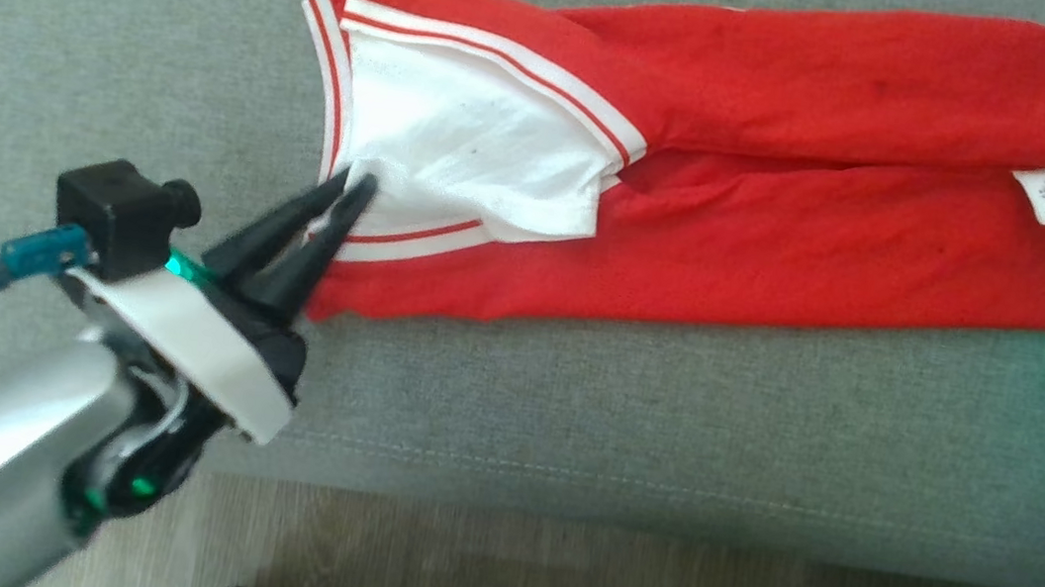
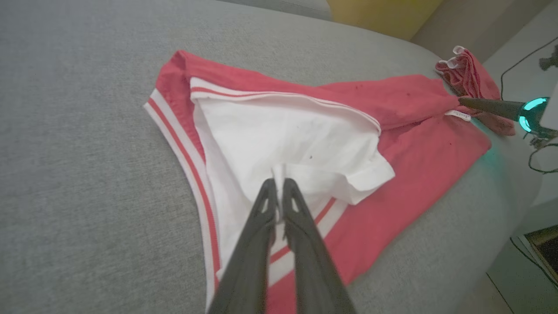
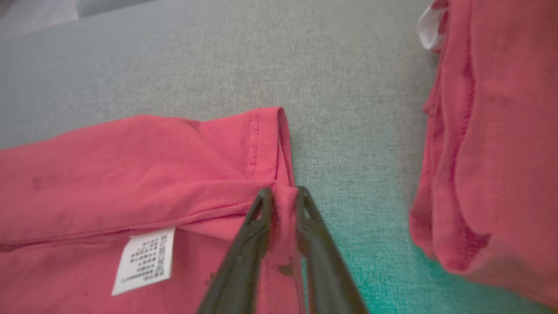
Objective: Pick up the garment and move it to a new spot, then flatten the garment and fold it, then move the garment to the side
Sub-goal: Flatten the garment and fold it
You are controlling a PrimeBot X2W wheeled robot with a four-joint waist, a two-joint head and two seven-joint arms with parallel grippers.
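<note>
The garment is red with white striped trim and a white sleeve. It lies stretched flat across the grey cushion. My left gripper reaches in from the lower left, its tips pinched together on a small ridge of the white sleeve cloth. In the left wrist view my left gripper has white fabric caught between its fingertips. At the garment's other end my right gripper holds a fold of the red hem between its tips, beside the white care label.
A second bunched red cloth lies on the cushion just beyond the hem, also seen as a red heap. The cushion's front edge drops to a wooden floor. Cables hang at the far right.
</note>
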